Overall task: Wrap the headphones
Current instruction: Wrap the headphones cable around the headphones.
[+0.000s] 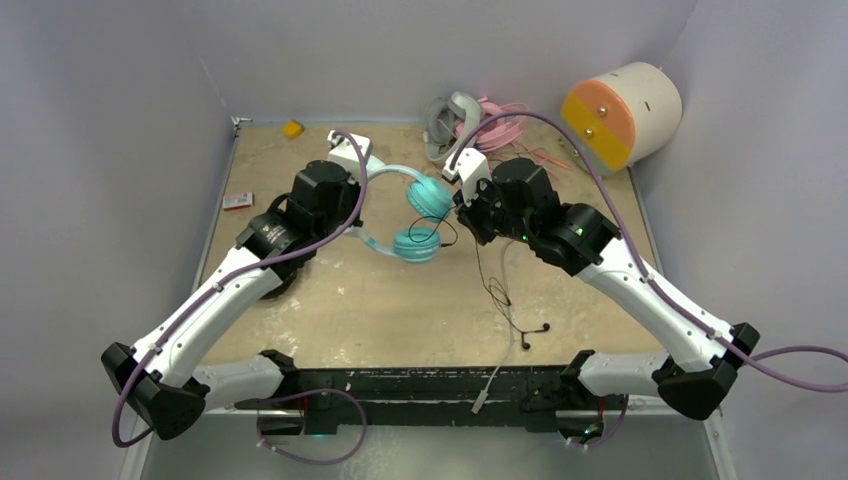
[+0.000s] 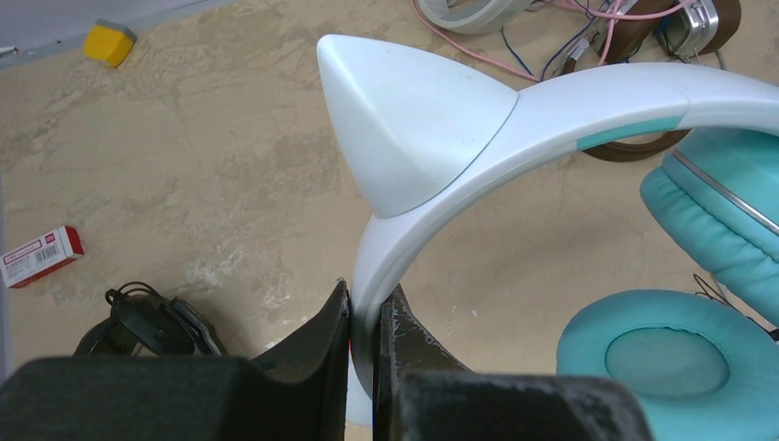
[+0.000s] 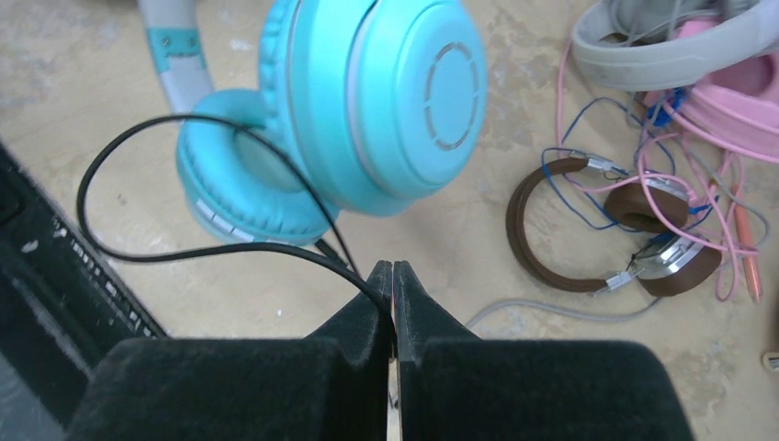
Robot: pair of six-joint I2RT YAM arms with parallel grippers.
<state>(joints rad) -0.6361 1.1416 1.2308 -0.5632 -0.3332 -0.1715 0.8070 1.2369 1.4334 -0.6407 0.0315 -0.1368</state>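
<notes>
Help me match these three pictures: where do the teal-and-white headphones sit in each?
Top external: teal-and-white headphones at centre.
Left wrist: white headband arcs across, pinched in the left claw; cups at right.
Right wrist: cups upper middle.
Shared landmark: pink cable.

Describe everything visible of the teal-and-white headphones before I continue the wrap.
The teal-and-white headphones are over the middle of the table. White plastic headband with a teal stripe and a pointed cat ear; two round teal cups with padded cushions. The left gripper has its jaws clamped on the headband. The earbuds' thin black cable loops from beside the cups into the right gripper, jaws shut on it. The cups do not touch the table.
</notes>
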